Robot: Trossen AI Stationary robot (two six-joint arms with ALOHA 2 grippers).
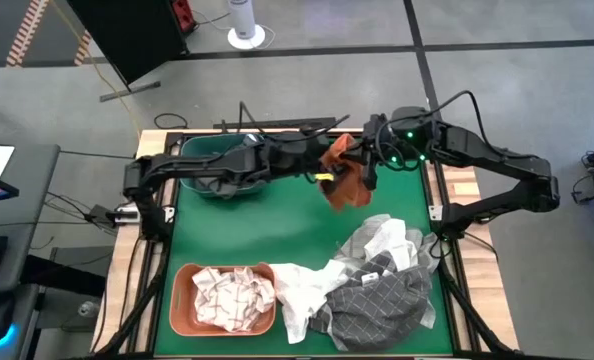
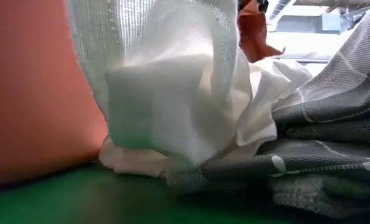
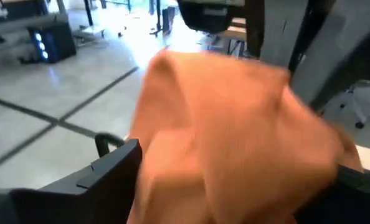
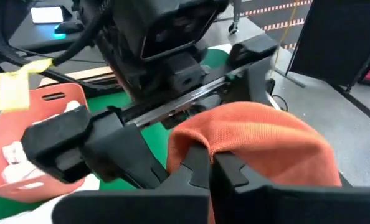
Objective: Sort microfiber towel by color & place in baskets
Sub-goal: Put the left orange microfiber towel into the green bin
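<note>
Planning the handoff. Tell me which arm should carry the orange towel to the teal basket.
Left. Both grippers, left and right, meet at the rust orange towel, but the teal basket sits under the left arm, far from the right one.

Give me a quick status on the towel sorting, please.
Both end effectors on the rust towel mid-air: right end effector shut on it, left end effector opposite. Teal basket close behind. Nothing blocking.

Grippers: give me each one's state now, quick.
Left gripper: jaws still open, closing around the rust orange towel.
Right gripper: jaws closed on the same towel, held above the green mat.
</note>
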